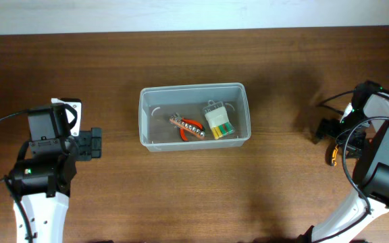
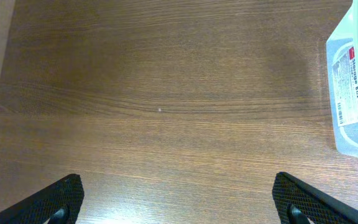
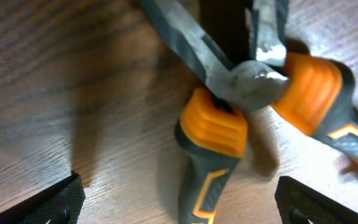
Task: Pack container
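Right wrist: right end effector (image 3: pixel 182 205) spread over steel pliers (image 3: pixel 247 78), ribbed orange-grey grips

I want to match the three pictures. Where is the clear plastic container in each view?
Overhead: the container lies in the middle of the table.
Left wrist: the container shows at the right edge, label visible.
Right wrist: not in it; only pliers.
Shared landmark: brown wooden table.

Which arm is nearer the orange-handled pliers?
Right. The right arm holds its jaws open directly over the pliers; the left arm sits far across the table, beyond the container.
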{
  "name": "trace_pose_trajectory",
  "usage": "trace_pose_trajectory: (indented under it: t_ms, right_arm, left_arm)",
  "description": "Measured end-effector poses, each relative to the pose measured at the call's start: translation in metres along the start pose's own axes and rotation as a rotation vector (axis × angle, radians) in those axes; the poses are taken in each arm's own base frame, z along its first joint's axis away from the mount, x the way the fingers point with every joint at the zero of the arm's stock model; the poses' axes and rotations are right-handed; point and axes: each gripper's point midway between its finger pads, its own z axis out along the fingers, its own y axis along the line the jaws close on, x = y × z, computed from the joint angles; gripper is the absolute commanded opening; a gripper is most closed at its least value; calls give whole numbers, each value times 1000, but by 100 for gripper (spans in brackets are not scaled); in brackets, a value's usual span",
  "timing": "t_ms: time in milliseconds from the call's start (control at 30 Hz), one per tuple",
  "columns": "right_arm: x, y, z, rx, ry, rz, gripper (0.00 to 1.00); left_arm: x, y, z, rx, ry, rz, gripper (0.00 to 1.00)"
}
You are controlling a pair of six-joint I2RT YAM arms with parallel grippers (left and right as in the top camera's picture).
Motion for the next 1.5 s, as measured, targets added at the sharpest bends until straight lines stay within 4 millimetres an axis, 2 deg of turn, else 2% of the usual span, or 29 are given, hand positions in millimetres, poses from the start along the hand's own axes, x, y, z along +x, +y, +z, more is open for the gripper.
trace_pose_trajectory:
  t_ms: [200,600,1100,1233,1333,1500]
  right_arm:
    - [-8,6,-1,-8,-38,-34,98]
    - [-12,6,-2,3,-56,-53,99]
    - [-10,-3,-5,60,-56,-58,99]
    - [-5,-8,-7,88,-52,-56,99]
    - [1,-11,-18,97,-69,-53,99]
    - [10,-14,-49,101,-155,-46,99]
  left_arm:
    - [0,0,0,0,0,0,99]
    - [0,0,0,0,0,0,99]
    - [-1,0,0,-1,-3,-1,99]
    - [-1,0,0,-1,-3,-1,99]
    - [-1,0,0,-1,-3,-1,99]
    - [-1,0,0,0,-2,0,99]
